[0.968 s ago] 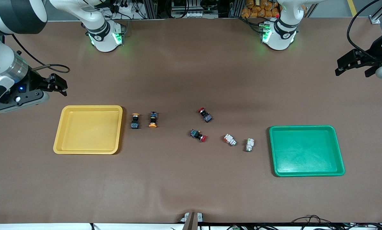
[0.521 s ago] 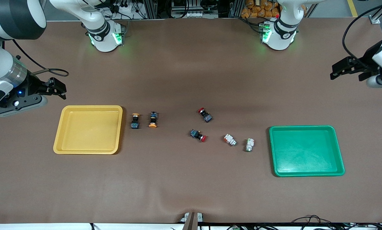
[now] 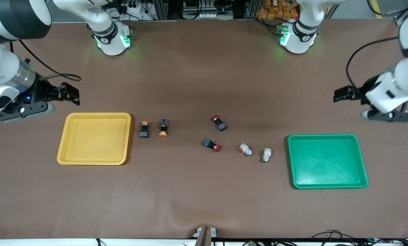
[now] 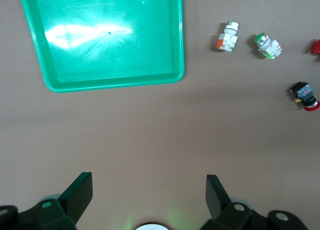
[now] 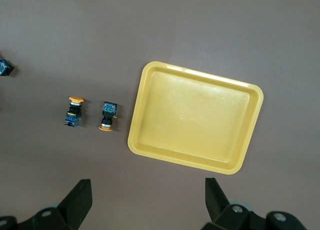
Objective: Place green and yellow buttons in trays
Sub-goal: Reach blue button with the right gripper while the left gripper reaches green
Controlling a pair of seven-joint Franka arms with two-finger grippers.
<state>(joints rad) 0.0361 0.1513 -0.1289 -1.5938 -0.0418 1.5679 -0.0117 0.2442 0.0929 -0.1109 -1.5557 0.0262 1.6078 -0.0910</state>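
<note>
The yellow tray [image 3: 94, 140] lies toward the right arm's end of the table, with two yellow-capped buttons [image 3: 144, 129] [image 3: 163, 127] beside it. The green tray [image 3: 326, 160] lies toward the left arm's end, with two white buttons [image 3: 245, 149] [image 3: 266, 154] beside it. Both trays are empty. My right gripper [image 3: 70, 93] is open and empty, up in the air by the yellow tray's corner. My left gripper [image 3: 340, 94] is open and empty over bare table by the green tray. The left wrist view shows the green tray [image 4: 110, 35] and the white buttons [image 4: 227, 38] [image 4: 266, 44]. The right wrist view shows the yellow tray [image 5: 195, 115] and the yellow-capped buttons [image 5: 75, 112] [image 5: 107, 115].
Two black-blue switches with red caps [image 3: 219, 122] [image 3: 211, 144] lie mid-table between the two button pairs. The arms' bases [image 3: 111, 37] [image 3: 296, 36] stand at the table's edge farthest from the front camera.
My left arm has swung in over the table toward the green tray. My right gripper has shifted slightly toward the yellow tray. Buttons and trays have not moved.
</note>
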